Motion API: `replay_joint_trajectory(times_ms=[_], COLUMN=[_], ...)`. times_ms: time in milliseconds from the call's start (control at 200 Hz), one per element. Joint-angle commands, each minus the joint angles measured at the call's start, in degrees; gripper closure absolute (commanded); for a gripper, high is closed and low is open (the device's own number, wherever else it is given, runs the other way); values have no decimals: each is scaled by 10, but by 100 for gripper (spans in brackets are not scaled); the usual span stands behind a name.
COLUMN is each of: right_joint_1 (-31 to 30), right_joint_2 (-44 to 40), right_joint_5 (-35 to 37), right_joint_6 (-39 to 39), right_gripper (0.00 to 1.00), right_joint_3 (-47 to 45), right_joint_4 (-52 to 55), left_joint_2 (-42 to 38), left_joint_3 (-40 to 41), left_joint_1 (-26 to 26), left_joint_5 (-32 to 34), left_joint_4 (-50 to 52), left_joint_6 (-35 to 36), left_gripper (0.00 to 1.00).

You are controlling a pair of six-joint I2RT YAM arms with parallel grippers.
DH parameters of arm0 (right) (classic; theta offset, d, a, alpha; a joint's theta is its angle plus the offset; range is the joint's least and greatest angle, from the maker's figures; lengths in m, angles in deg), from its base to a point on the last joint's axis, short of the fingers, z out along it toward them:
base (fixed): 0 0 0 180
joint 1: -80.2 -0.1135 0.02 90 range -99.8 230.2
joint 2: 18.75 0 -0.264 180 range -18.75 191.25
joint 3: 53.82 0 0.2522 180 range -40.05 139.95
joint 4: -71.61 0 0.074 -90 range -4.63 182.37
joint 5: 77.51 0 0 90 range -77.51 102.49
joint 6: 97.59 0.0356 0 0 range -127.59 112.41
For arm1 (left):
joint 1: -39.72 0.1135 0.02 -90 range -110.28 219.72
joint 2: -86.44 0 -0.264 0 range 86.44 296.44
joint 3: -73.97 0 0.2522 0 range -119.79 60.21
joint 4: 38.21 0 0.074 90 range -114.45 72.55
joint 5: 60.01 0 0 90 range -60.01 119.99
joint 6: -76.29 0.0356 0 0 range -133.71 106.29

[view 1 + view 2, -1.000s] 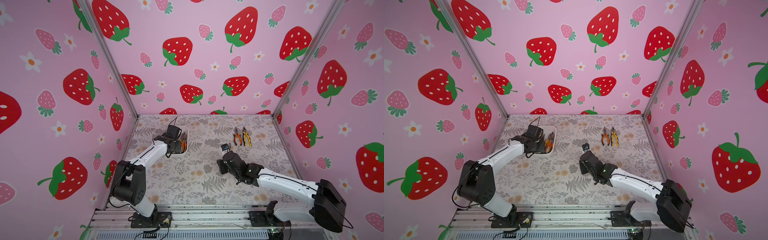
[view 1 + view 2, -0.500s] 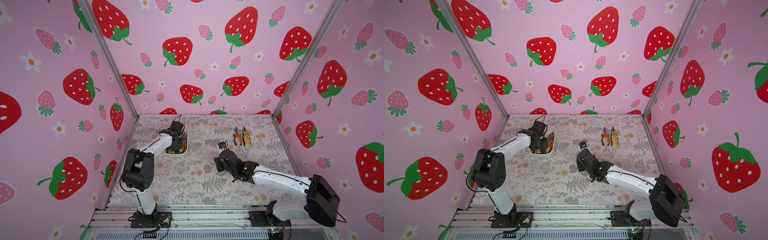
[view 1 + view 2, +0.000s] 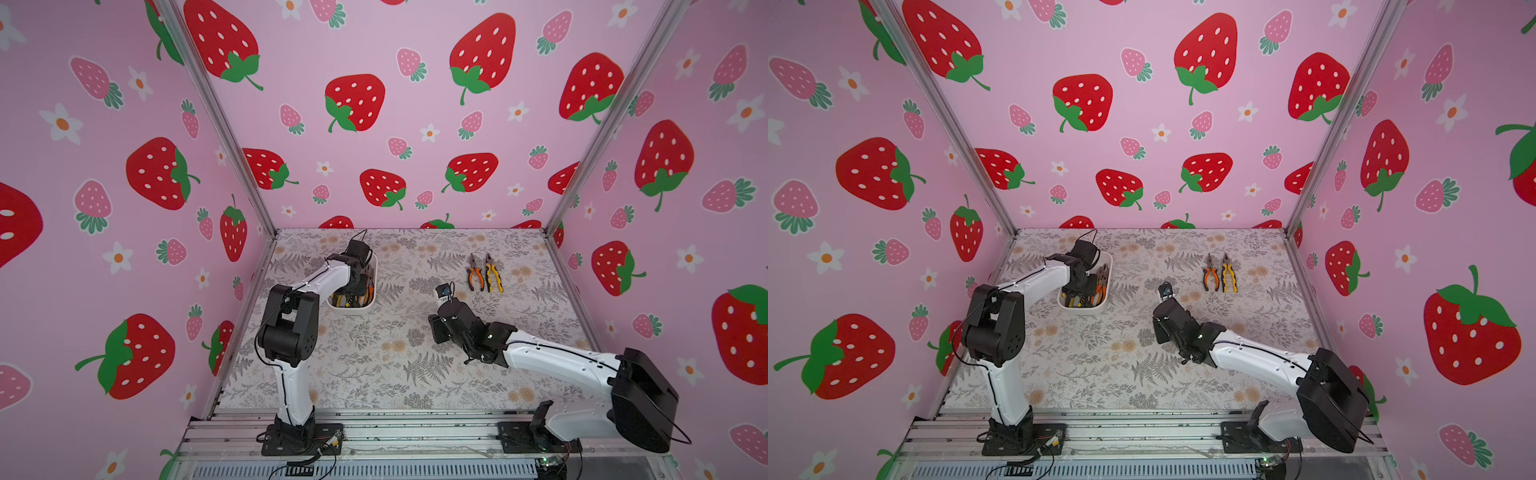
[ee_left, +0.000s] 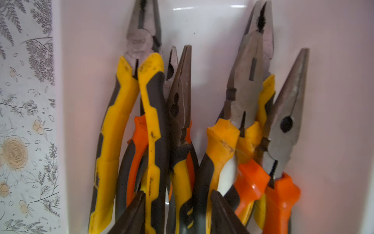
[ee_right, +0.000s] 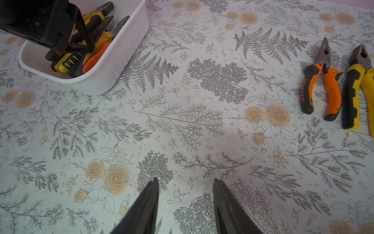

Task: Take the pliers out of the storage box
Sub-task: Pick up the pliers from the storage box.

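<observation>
Pliers [image 4: 151,101]: likely handling stiff, heavyish, tangling; rubbery handles offering grip.
Left gripper [image 4: 177,194]: jaws straddling handles, part-open; hold unclear.
Right gripper [image 5: 185,180]: hanging part-open, empty.

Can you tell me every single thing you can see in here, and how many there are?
shallow white plastic storage box: one, white, left side of the table.
pile of pliers in the box: at least six, overlapping so the exact count is unclear; yellow-and-black or orange-and-black handles, dark metal jaws.
orange-and-black pliers: one, flat on the table, far right.
yellow-and-black pliers: one, right beside the orange pair.
floral table cover: one, pale with grey ferns and tan roses.
strawberry-print walls: three, pink, around the table.
left gripper: one, black, down in the box, a finger on each side of some handles; grip unclear.
right gripper: one, black, open, over bare table.
</observation>
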Motion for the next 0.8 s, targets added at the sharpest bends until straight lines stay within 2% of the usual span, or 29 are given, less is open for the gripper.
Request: replay_joint_trajectory(times_ms=[0,80,395,420,640,795], right_joint_1=[-1,-1,-1,-1,-1,-1], right_joint_2=[5,6,6,7,9,11], right_joint_5=[8,8,7,7,5,5], right_joint_6=[4,4,4,4,4,4], right_gripper=[51,52,51,51,51,51], right_joint_3=[16,16,16,17,19,20], right_joint_4=[-5,-5,-4,-4,-3,-1], left_joint_2=[0,-4,-29,-33,-78,-124], left_joint_3=[-14,-9,-4,-5,-27,-39], left_joint_1=[3,3,3,3,2,3], left_joint_5=[8,6,5,4,2,-40], left_joint_4=[14,13,14,16,32,33], left_joint_6=[2,1,-2,-1,3,-9], left_gripper=[60,69,93,100,100,100])
